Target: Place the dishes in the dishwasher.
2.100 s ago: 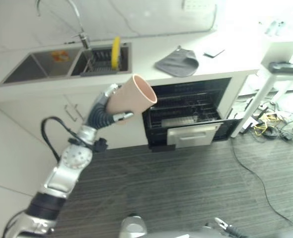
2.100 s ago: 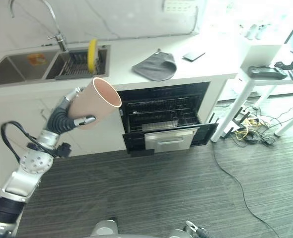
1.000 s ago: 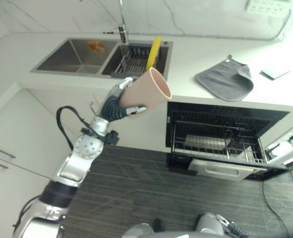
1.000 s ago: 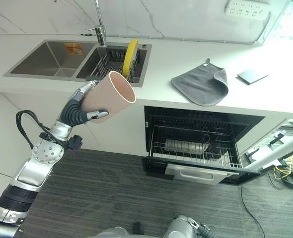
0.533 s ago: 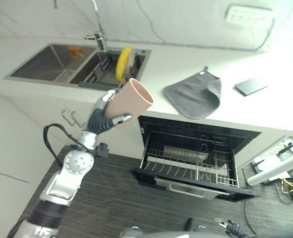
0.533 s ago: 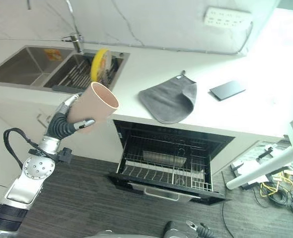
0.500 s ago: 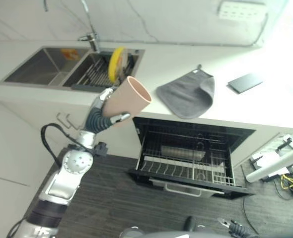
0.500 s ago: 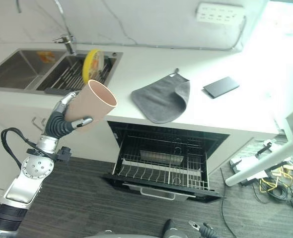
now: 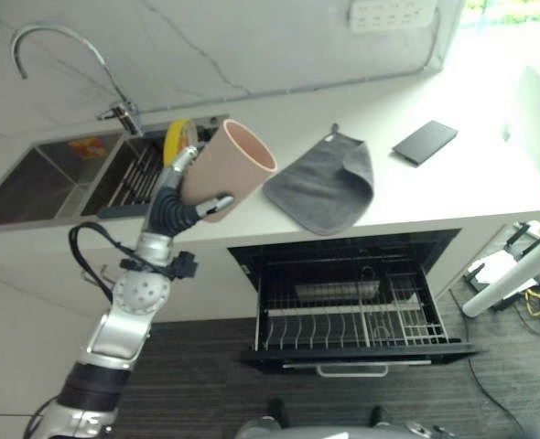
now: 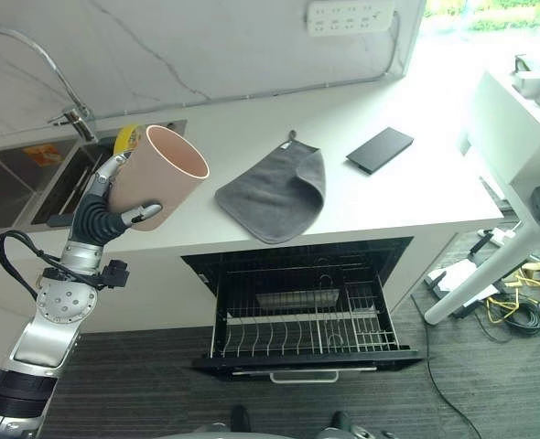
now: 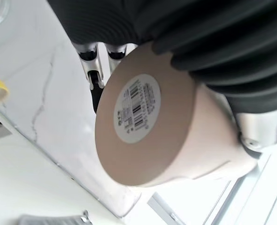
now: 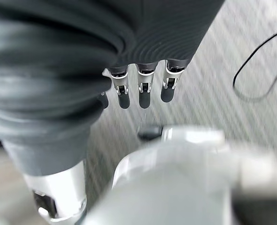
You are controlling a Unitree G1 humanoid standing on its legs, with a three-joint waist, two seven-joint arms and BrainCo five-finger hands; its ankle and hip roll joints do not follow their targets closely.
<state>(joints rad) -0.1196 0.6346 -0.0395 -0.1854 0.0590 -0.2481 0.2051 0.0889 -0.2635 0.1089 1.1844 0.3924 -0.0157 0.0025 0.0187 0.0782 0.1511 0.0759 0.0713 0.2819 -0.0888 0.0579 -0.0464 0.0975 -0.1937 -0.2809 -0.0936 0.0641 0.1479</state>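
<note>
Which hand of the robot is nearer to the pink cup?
The left. The left hand is curled round the pink cup, above the counter edge. The right hand hangs open over the floor, away from it.

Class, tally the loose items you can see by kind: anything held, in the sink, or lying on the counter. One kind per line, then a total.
Cups: 1, the pink cup held in the left hand
Plates: 1, the yellow plate standing in the sink rack
Cloths: 1, the grey cloth
Flat black slabs: 1, the black slab
Total: 4
</note>
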